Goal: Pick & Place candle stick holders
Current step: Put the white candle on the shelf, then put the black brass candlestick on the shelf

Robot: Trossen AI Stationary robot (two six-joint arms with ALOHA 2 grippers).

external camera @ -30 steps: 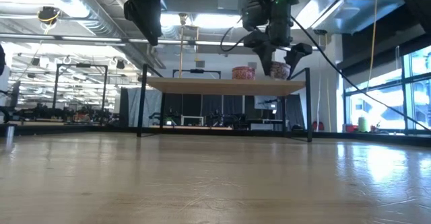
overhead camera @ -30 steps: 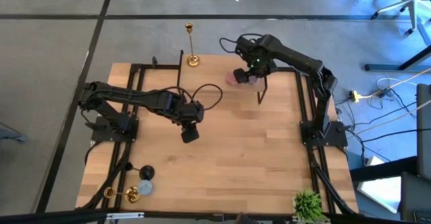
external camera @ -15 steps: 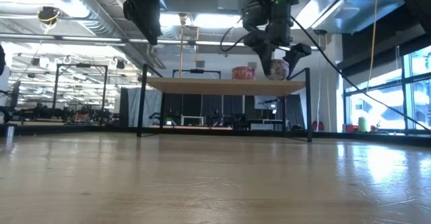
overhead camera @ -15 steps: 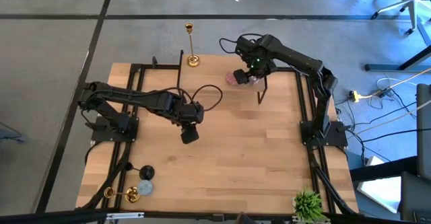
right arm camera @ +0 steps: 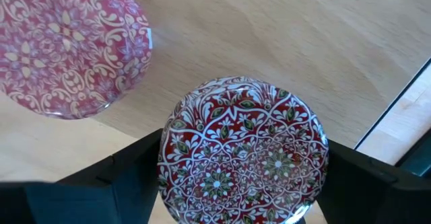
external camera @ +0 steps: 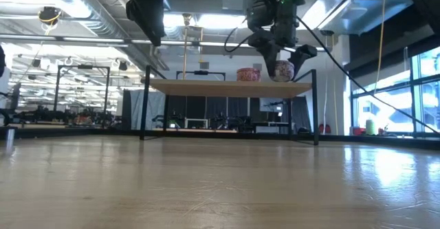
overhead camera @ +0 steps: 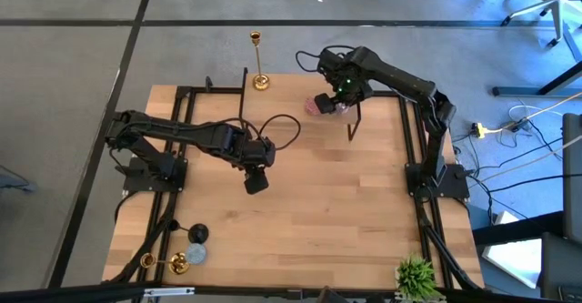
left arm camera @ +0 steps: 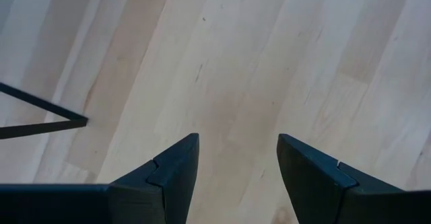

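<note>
**Gripping a patterned round disc at the far edge of the worktop**

Clamping its two dark fingers on either side of a round, glossy disc with a red, white and green ornamental pattern [right arm camera: 244, 150], the right hand [overhead camera: 341, 106] sits over the far part of the pale wooden worktop [overhead camera: 346, 203]. Just beside it lies a second round disc, pink-red with white scrollwork [right arm camera: 64, 46], cut off at the picture's edge in the right wrist view. In the low view both round things show on a raised wooden shelf, too small to read any detail.

The left hand [left arm camera: 237, 177] hangs above bare wood near the worktop's middle, its fingers apart with nothing between them.

One slim shiny gold candlestick holder [overhead camera: 258, 62] stands upright at the far edge, left of the right hand. The other gold candlestick holder [overhead camera: 166, 263] lies on its side at the near left corner, beside a small black round thing [overhead camera: 197, 234] and a greyish one that is hard to make out. A green plant [overhead camera: 416, 276] shows at the near right edge, partly cut off. No writing or label can be read anywhere.
</note>
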